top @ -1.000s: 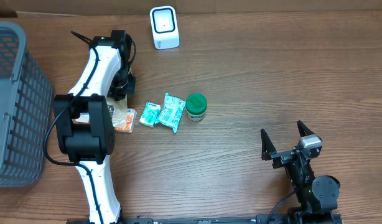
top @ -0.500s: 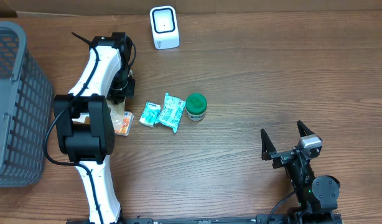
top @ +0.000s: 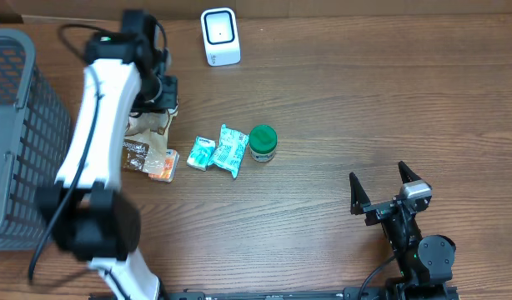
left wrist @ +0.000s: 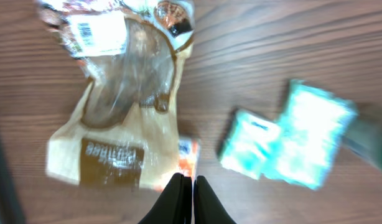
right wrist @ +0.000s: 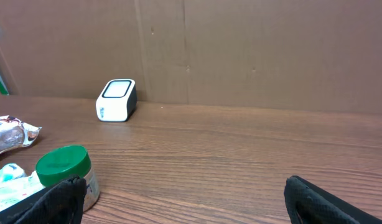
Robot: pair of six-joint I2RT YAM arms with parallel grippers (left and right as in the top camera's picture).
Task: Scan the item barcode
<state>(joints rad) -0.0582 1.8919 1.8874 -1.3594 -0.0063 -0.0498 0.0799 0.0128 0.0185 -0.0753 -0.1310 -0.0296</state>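
Plainly shows left jaws shut on nothing above a brown snack bag [top: 145, 142], barcode label [left wrist: 94, 32] up, left of teal packets [top: 218, 152] on the worktop [top: 364, 100], and right jaws wide open, empty.

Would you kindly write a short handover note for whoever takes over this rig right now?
Left gripper: fingers shut on nothing, above the tan and clear plastic snack bag, left of the teal packets.
Right gripper: open, empty, at the near right.
White box-shaped scanner: at the far edge.
Bag not grasped. Left: show its barcode label to the scanner.
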